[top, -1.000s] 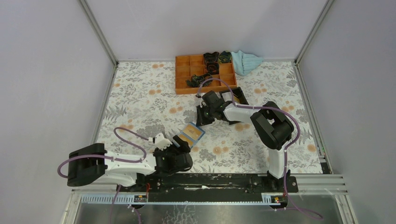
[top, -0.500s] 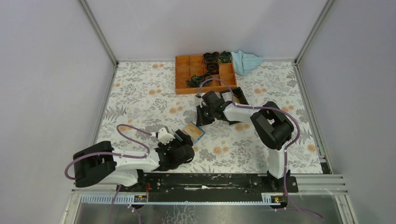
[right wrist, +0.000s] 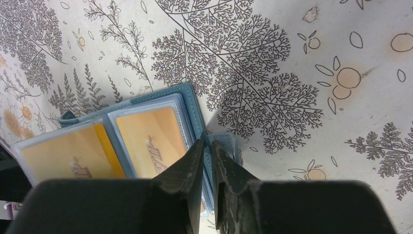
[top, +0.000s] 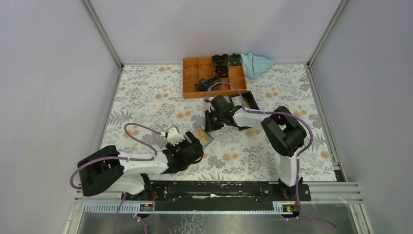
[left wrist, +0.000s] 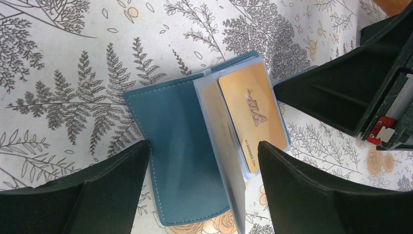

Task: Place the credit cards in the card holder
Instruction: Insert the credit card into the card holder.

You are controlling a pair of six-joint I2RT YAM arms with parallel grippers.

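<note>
The card holder (top: 203, 137) lies open on the floral table, teal cover (left wrist: 180, 146) flat and clear sleeves standing up from the spine. A tan-orange credit card (left wrist: 253, 119) sits in a sleeve on the right page. Two such credit cards (right wrist: 151, 139) (right wrist: 68, 156) show in sleeves in the right wrist view. My left gripper (left wrist: 203, 146) is open, its fingers straddling the holder's near end with nothing held. My right gripper (right wrist: 207, 141) is shut on the card holder's (right wrist: 192, 105) far cover edge, beside the clasp.
An orange compartment tray (top: 192, 78) with dark small items stands at the back. A light blue cloth (top: 256, 64) lies right of it. A black box (top: 243, 100) sits just behind the right arm's wrist. Frame posts and walls close in the table.
My left arm has moved forward, bringing its open gripper over the card holder's near flap. The right gripper has kept its pinch on the far edge.
</note>
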